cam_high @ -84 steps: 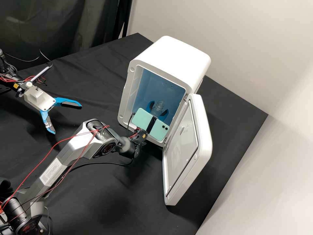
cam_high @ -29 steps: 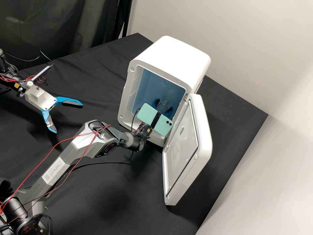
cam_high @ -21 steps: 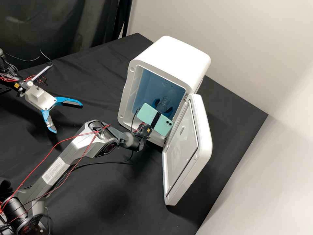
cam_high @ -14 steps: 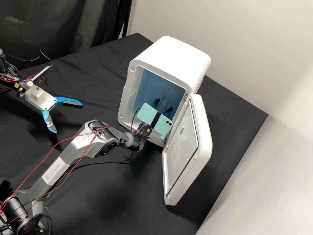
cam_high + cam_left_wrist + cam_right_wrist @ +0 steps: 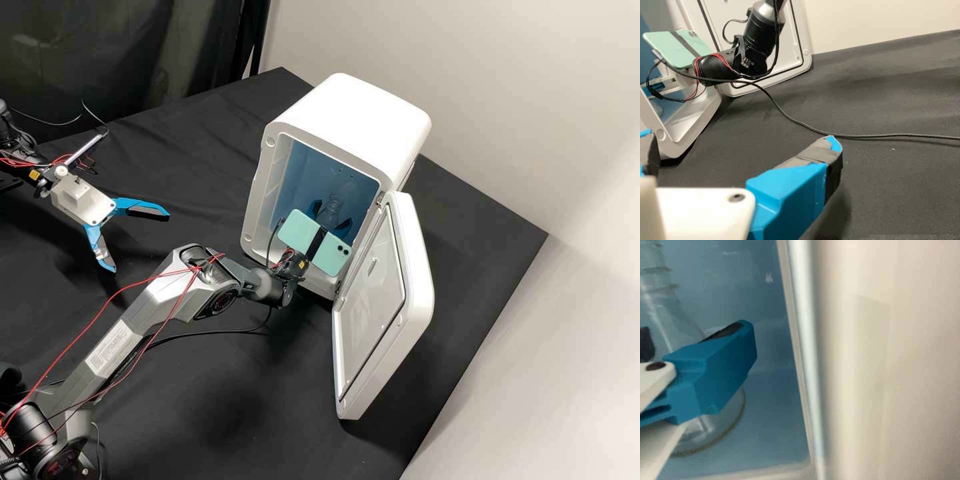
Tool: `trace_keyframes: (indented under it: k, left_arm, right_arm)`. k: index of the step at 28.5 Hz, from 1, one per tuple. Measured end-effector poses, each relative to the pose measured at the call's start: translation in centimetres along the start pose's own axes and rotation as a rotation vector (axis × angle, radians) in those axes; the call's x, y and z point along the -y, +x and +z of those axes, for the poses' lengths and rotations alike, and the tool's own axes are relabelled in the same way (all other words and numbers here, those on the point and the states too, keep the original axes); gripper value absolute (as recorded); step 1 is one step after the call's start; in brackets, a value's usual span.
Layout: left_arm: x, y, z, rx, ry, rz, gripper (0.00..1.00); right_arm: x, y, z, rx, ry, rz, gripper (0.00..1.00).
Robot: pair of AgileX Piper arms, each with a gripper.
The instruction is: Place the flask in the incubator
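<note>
Nearest, the open door (image 5: 383,307) is standing just right of our right arm (image 5: 200,293); we are judging a crooked withdrawal could knock it. Left, the left gripper (image 5: 135,241) is hovering, fingers (image 5: 143,211) spread. Farther in, the right gripper (image 5: 331,215) is pinching the flask (image 5: 337,201) inside the incubator (image 5: 353,120). The right wrist view is showing its base by the floor (image 5: 775,440), which the phone (image 5: 313,241) is hiding from the high view.

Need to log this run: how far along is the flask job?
Done: the incubator has its door open, and the flask is upright inside, seemingly resting on the blue floor. In hand: the right gripper is in there at the flask; whether it grips is unclear. To do: let go, withdraw, and probably shut the door.
</note>
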Motion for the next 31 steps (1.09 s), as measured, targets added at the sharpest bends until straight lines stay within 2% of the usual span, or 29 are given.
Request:
trace_keyframes:
  k: [15, 24, 31]
  left_arm:
    - [0.0, 0.0, 0.0, 0.0, 0.0, 0.0, 1.0]
    - [0.0, 0.0, 0.0, 0.0, 0.0, 0.0, 1.0]
    - [0.0, 0.0, 0.0, 0.0, 0.0, 0.0, 1.0]
  right_arm:
    - [0.8, -0.4, 0.9, 0.068, 0.001, -0.046, 1.0]
    - [1.5, -0.6, 0.8, 0.071, -0.002, -0.069, 1.0]
    - [1.5, -0.5, 0.8, 0.069, -0.004, -0.071, 1.0]
